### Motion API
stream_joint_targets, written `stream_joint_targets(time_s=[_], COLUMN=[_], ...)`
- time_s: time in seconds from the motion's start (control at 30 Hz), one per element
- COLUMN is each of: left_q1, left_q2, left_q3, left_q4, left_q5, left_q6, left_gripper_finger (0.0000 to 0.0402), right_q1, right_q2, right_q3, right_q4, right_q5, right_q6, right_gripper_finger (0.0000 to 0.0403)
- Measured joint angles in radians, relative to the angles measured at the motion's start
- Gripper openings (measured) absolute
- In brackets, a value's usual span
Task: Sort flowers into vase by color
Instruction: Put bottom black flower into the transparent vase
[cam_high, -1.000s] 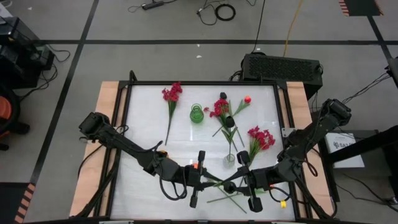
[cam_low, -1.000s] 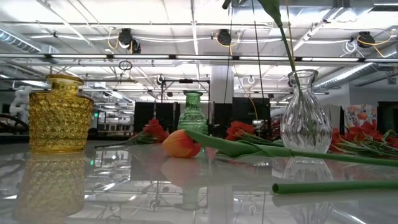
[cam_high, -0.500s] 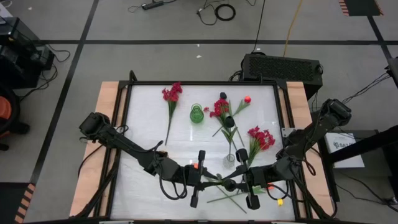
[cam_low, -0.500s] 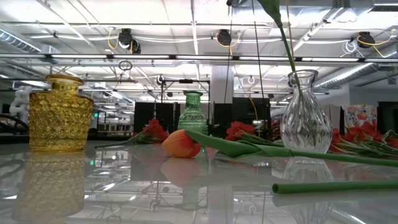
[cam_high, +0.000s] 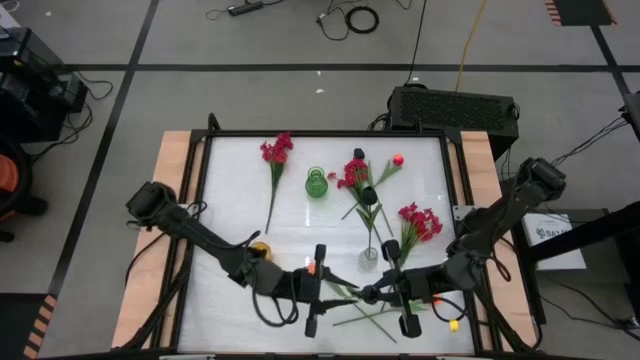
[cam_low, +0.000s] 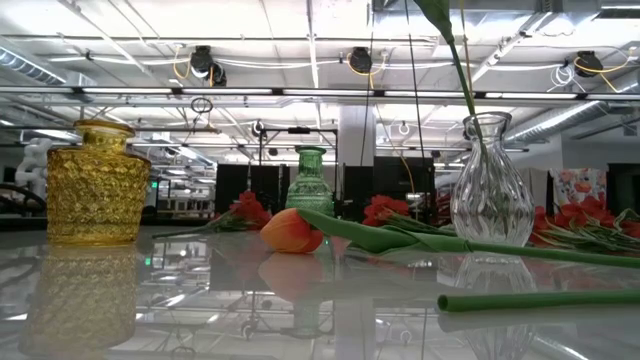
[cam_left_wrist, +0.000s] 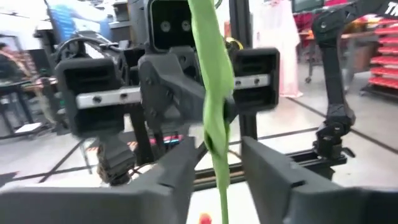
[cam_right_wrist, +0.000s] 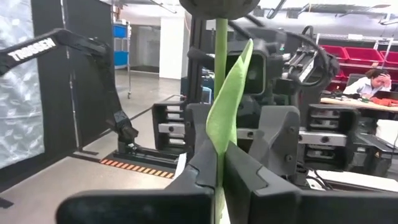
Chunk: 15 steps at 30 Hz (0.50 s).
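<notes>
Flower stem (cam_right_wrist: 219, 93) upright between facing end effectors, table (cam_high: 230, 210) below

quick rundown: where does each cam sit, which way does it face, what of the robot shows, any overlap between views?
High: overhead, straight down on the table; both arms, left gripper meeting right gripper.
Low: table height, level toward the room; yellow vase, clear vase; no arm.
Left wrist: past own fingers at the right gripper.
Right wrist: own fingers shut on the green stem.
Shared: both wrist views show that stem.
</notes>
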Motion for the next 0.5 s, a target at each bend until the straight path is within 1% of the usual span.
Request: stream_joint_targets(time_s=[0.07, 0.13, 0.23, 0.33, 0.4, 0.5], left_q1=[-0.018, -0.039, -0.073, -0.108, -0.121, -0.135], left_q2=[-0.004, -0.011, -0.028, -0.049, -0.059, -0.066], left_q3=[0.000, 0.000, 0.000, 0.000, 0.000, 0.000], left_q4=[-0.005, -0.009, -0.028, -0.073, -0.097, -0.121], left_q5=[-0.066, -0.142, -0.251, -0.342, -0.369, -0.399], left_q6=[0.005, 0.027, 0.075, 0.075, 0.071, 0.056], left_gripper_finger=[0.0191, 0.0225, 0.0260, 0.0272, 0.0273, 0.0274], right_q1=[0.009, 0.022, 0.055, 0.111, 0.155, 0.225], right_q2=[-0.022, -0.051, -0.116, -0.199, -0.253, -0.322], right_q3=[0.000, 0.000, 0.000, 0.000, 0.000, 0.000], right_q4=[-0.025, -0.066, -0.152, -0.218, -0.233, -0.271], right_q5=[0.004, 0.034, 0.086, 0.135, 0.182, 0.319], right_q6=[0.001, 0.002, 0.006, 0.017, 0.000, -0.063], right_gripper_finger=[0.0003, 0.0003, 0.0003, 0.0002, 0.0001, 0.0001])
